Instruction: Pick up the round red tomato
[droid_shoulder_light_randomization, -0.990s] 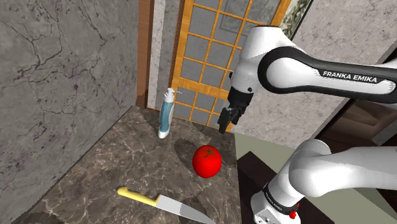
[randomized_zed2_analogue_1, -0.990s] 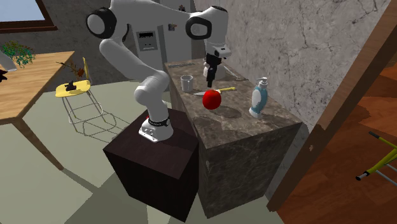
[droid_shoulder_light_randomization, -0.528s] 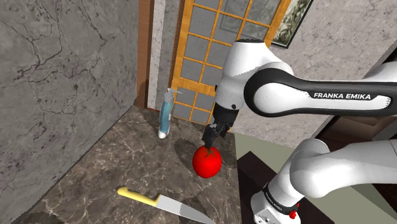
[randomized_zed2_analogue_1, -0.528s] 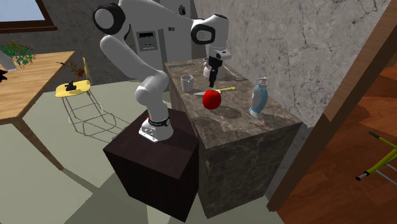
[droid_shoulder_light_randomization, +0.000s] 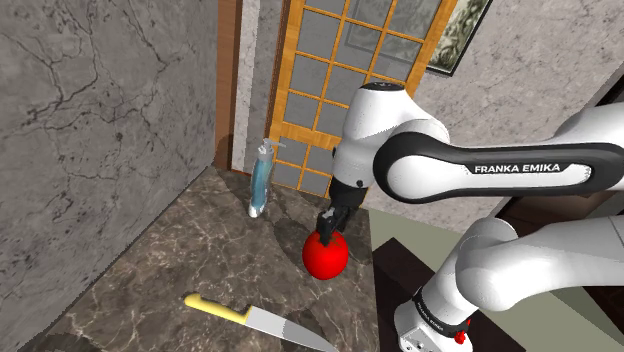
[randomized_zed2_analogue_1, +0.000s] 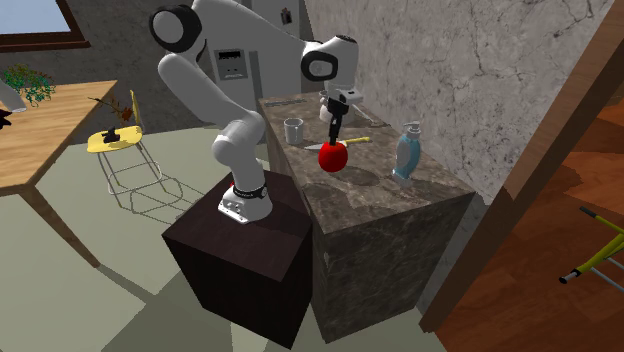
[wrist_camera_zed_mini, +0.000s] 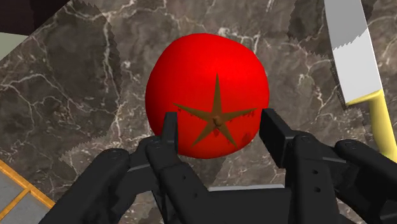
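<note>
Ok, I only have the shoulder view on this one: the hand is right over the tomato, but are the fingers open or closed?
Observer: Open. In the wrist view the gripper has one finger on each side of the red tomato, and the two stand apart.
Operator: Is it centred on the tomato?
Observer: Roughly. The brown stem star sits about midway between the fingers.
Operator: Is there anything else on the counter that I can't see?
Observer: Yes, a small grey cup stands on the counter. In the second exterior view it is to the left of the tomato and apart from it.
</note>
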